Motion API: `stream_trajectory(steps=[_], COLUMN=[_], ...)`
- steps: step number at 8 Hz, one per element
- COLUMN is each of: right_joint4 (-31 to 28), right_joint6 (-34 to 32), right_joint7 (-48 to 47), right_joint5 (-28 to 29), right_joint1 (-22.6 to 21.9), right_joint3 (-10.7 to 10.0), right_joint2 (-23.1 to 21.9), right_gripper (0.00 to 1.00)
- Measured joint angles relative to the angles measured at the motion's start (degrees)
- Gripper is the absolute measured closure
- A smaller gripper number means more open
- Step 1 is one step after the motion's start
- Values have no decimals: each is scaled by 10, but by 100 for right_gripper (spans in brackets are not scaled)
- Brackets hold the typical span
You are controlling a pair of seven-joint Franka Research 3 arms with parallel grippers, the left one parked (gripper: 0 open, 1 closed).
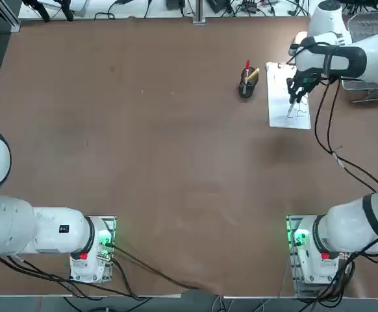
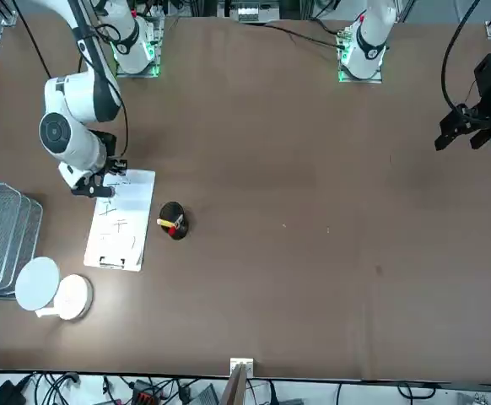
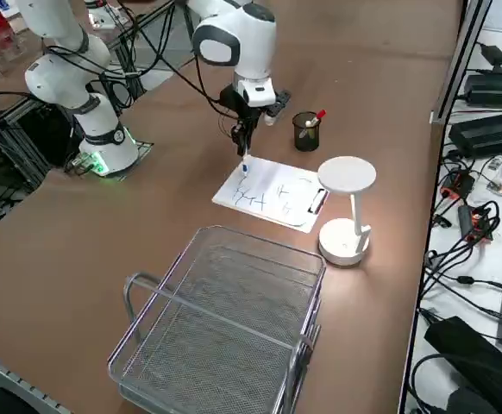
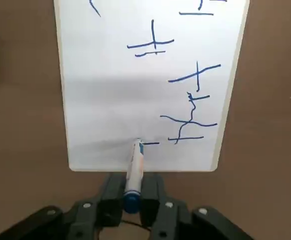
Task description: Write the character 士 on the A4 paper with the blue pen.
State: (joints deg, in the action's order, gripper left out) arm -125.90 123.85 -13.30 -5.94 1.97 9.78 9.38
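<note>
right gripper (image 4: 134, 197): lower centre of wrist view; fingers (image 4: 109, 192) closed tight on the blue pen, one each side of the barrel. In top view it's at upper right, over the sheet.
blue pen (image 4: 134, 167): pinched between the two fingers near its cap end, runs fwd from them toward the sheet; tip down on the paper nr its closest short edge. In side view (image 3: 244, 164) it hangs about upright under the gripper, upper centre of frame, tip meeting the sheet's corner area.
A4 paper (image 1: 280, 97): upper right of top view, long axis up-down in frame, flat on the brown table (image 1: 163, 143). Lower left quarter of front view (image 2: 136, 215). Wrist view shows white sheet filling upper centre.
marks on paper (image 4: 190, 117): several blue cross-like strokes toward one long edge, plus a short blue dash (image 4: 149, 143) right at pen tip, touching it.
clip (image 2: 112, 263): small, on the short edge far from the pen tip.
pen cup (image 1: 246, 86): dark, just beside paper's long edge, holds a red pen (image 1: 247, 67) and a yellow pen (image 1: 253, 73).
desk lamp (image 3: 346, 207): white, round head, near the clip end of the sheet in side view.
wire basket (image 3: 225, 319): lower centre of side view, apart from paper.
</note>
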Motion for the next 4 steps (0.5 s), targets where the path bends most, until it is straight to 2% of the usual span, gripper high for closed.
stream_trajectory(steps=[4], right_joint4=[14], right_joint6=[-9], right_joint7=[7], right_joint5=[0], right_joint1=[0], right_joint3=[0], right_joint2=[0], right_gripper=[80])
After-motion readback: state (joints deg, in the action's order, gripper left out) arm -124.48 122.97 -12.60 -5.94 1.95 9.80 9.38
